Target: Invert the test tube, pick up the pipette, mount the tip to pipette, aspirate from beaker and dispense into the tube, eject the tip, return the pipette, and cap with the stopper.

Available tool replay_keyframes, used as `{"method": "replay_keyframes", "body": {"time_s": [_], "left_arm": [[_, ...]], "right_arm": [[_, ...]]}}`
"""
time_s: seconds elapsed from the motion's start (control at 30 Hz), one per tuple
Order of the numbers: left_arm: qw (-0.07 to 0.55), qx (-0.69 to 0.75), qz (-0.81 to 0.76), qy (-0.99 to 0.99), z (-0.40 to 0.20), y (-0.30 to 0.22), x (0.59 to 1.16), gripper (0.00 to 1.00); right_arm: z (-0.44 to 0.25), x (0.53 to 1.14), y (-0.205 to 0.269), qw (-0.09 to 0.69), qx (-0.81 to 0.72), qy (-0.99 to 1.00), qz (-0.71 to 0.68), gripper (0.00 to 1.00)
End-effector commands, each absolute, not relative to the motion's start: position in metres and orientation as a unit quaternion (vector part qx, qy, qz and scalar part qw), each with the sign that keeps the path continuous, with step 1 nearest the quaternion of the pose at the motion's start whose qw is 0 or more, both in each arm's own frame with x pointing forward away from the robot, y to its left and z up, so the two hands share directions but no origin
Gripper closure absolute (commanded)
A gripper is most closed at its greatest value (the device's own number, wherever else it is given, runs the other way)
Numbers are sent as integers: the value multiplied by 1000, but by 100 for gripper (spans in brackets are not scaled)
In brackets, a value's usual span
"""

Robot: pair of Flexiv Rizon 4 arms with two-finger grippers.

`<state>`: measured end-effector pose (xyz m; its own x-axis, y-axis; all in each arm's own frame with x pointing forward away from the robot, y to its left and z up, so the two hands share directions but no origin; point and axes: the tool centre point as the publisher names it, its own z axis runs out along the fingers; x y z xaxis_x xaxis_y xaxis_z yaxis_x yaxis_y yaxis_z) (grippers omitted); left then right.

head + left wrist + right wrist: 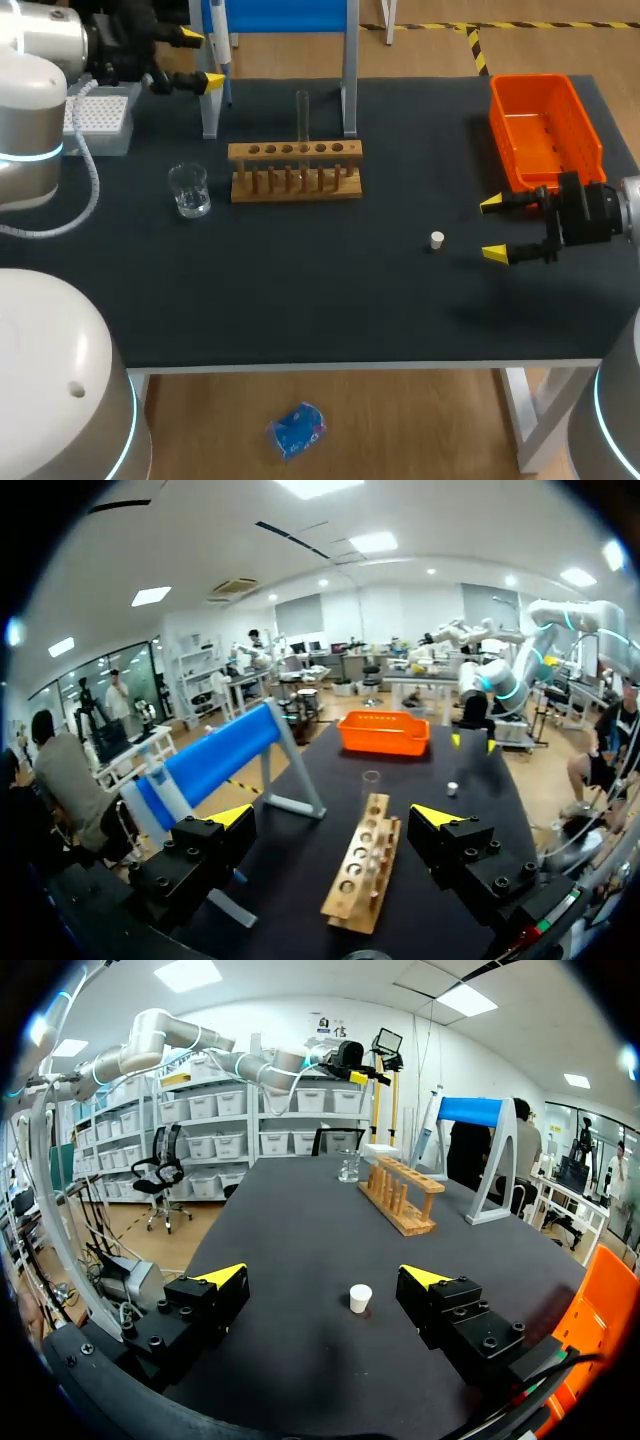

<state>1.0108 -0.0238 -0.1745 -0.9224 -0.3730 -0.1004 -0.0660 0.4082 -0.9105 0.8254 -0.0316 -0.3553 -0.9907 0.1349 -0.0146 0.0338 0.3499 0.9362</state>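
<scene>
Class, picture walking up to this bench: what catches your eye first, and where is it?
The bright orange bin at the table's far right corner stands out first. Near it, the open right gripper faces a white stopper; mid-table, a wooden rack holds one glass tube.

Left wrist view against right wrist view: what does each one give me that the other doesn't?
Only the left wrist view shows the inside of the orange bin and, plainly, the test tube upright at the wooden rack. Only the right wrist view plainly shows the beaker, beyond the rack. Both show the rack, the blue stand and the white stopper.
</scene>
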Motion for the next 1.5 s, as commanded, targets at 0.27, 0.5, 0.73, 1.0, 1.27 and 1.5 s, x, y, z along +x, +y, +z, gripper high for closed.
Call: {"method": "replay_keyframes", "body": {"time_s": [0.27,0.5,0.73,1.0,1.27,1.5], "left_arm": [[94,-137,-552,817,-208,-47,983,0],[103,-147,-551,815,-211,-46,983,0],[103,-147,-551,815,-211,-46,983,0],[103,-147,-551,815,-211,-46,983,0],[103,-147,-551,815,-211,-46,983,0],[103,-147,-551,815,-211,-46,983,0]], "right_arm": [[-355,825,-31,45,52,821,567,0],[-355,825,-31,45,52,821,567,0],[-355,825,-31,45,52,821,567,0],[-353,834,-23,51,75,821,564,0],[-350,841,-9,54,96,840,531,0],[-359,845,-1,54,109,853,508,0]]}}
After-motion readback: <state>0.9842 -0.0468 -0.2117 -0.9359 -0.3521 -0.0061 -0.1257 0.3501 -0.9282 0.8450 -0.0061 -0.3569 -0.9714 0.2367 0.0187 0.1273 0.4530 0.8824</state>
